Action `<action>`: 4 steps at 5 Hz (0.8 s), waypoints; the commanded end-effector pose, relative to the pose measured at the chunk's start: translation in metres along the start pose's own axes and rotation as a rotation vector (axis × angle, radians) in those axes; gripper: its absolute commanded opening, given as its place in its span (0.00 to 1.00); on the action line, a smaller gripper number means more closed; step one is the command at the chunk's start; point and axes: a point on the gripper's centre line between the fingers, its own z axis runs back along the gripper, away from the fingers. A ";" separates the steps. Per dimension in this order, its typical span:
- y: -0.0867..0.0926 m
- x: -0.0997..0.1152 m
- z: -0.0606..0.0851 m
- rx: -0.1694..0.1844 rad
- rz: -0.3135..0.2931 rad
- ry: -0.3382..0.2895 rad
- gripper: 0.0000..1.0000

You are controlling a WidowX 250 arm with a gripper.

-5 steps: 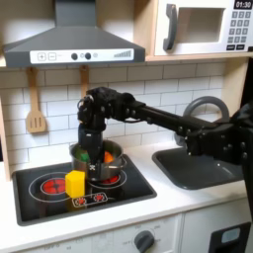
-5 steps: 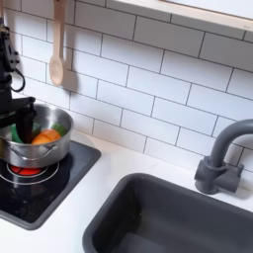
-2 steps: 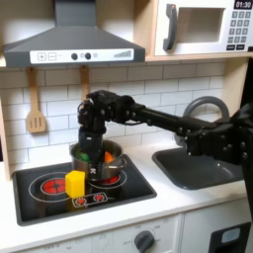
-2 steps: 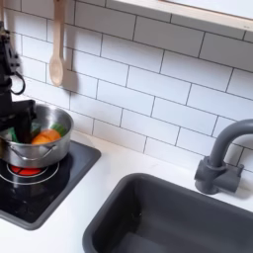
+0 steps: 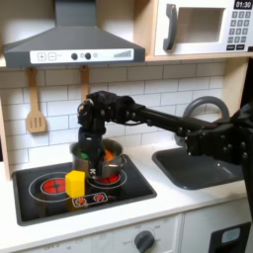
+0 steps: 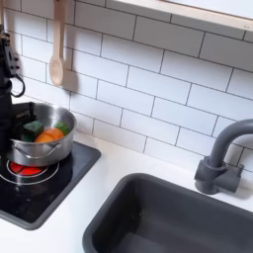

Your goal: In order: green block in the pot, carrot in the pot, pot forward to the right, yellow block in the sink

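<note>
Directly under the end effector (image 5: 89, 158), the pot (image 5: 105, 165) with carrot (image 6: 45, 135).

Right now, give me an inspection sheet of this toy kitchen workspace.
Surface: white counter with black stovetop.
Job's things: pot on stovetop, carrot and green block inside; yellow block on stovetop beside pot; sink holds nothing.
Clutter: wooden spoon on wall.
Gripper: gripper down at pot; jaws unclear.
Cables: black loop beside arm.
Surroundings: tiles, hood, microwave, faucet.
</note>
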 end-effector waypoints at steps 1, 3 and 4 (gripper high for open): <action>-0.001 -0.002 0.001 -0.001 -0.004 0.005 0.00; 0.004 -0.007 0.000 0.006 -0.006 0.005 0.00; 0.000 -0.010 0.007 -0.011 -0.009 -0.001 0.00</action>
